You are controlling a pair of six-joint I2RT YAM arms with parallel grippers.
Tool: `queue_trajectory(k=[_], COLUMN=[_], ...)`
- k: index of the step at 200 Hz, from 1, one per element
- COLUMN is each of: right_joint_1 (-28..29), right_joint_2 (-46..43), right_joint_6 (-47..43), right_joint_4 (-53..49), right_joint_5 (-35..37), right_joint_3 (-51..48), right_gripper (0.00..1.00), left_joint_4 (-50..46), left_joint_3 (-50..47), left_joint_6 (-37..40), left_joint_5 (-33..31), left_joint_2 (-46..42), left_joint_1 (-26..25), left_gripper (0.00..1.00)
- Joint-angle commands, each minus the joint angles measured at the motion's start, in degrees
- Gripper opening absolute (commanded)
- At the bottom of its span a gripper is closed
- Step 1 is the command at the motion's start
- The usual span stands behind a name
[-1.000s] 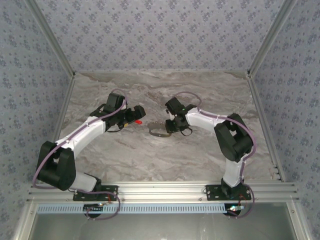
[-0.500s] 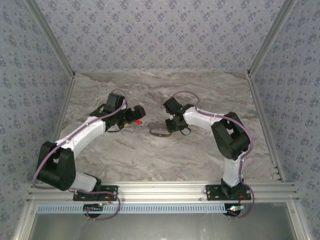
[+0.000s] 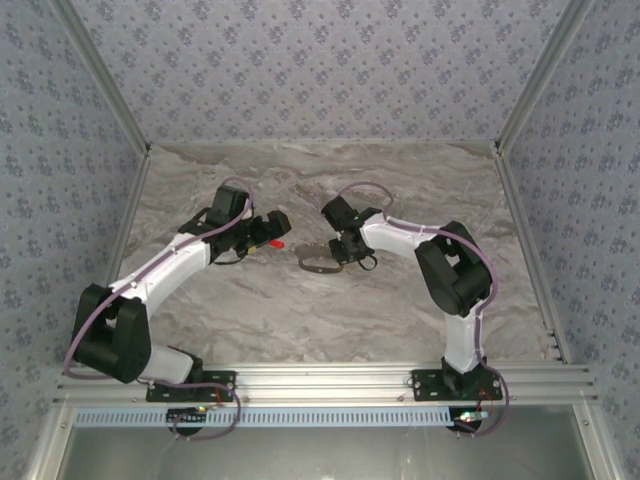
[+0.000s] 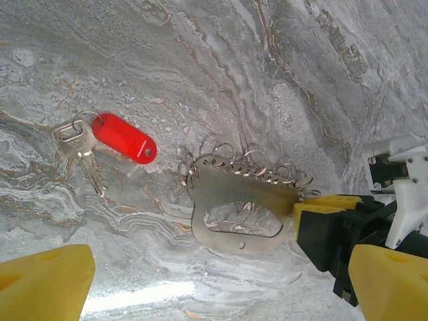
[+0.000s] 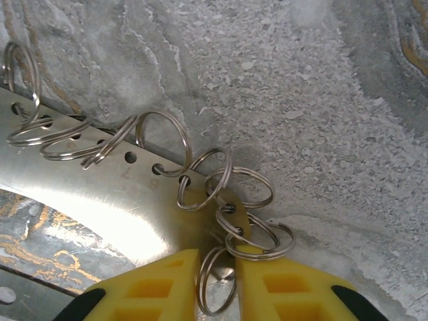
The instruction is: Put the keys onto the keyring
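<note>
The keys, a small red tab (image 4: 125,138) with two silver keys (image 4: 79,146) on a little ring, lie flat on the marble; from above the red tab (image 3: 281,243) sits just below my left gripper (image 3: 277,226). The left gripper (image 4: 214,294) hovers open, nothing between its yellow fingers (image 4: 47,284). The keyring (image 4: 239,212) is a grey metal plate with an oval cut-out and several split rings along its edge, right of the keys. My right gripper (image 5: 217,274) is closing on the keyring's (image 5: 100,200) end, one split ring (image 5: 215,284) standing in the narrow gap.
The marble tabletop (image 3: 300,310) is bounded by patterned walls and aluminium rails. The right arm's yellow finger (image 4: 328,210) and black gripper body show at the right of the left wrist view, close to the plate.
The right arm's wrist and elbow have shifted slightly to the left, still on the keyring's end. The left arm, the keys and the plate stay about where they were.
</note>
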Motion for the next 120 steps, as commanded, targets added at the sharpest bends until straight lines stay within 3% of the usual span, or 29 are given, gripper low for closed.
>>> queue_trajectory(k=[1, 40, 59, 120], right_joint_1=[0.3, 0.4, -0.3, -9.5], right_joint_2=[0.7, 0.3, -0.9, -14.5], right_joint_6=[-0.7, -1.5, -2.5, -3.0], right_joint_4=[-2.1, -2.8, -5.3, -7.7], right_joint_5=[2.3, 2.3, -0.3, -31.3], right_joint_3=[1.5, 2.0, 3.6, 11.2], right_gripper=[0.2, 0.0, 0.0, 0.0], left_joint_4=[0.0, -0.1, -0.5, -5.3], left_joint_3=[-0.4, 0.0, 0.5, 9.9], left_joint_6=[0.7, 0.7, 0.7, -0.2], left_joint_5=[-0.1, -0.1, -0.6, 0.2], left_joint_2=[-1.5, -1.2, -1.1, -1.7], left_joint_1=[0.0, 0.1, 0.1, 0.5], left_gripper=[0.98, 0.98, 0.98, 0.98])
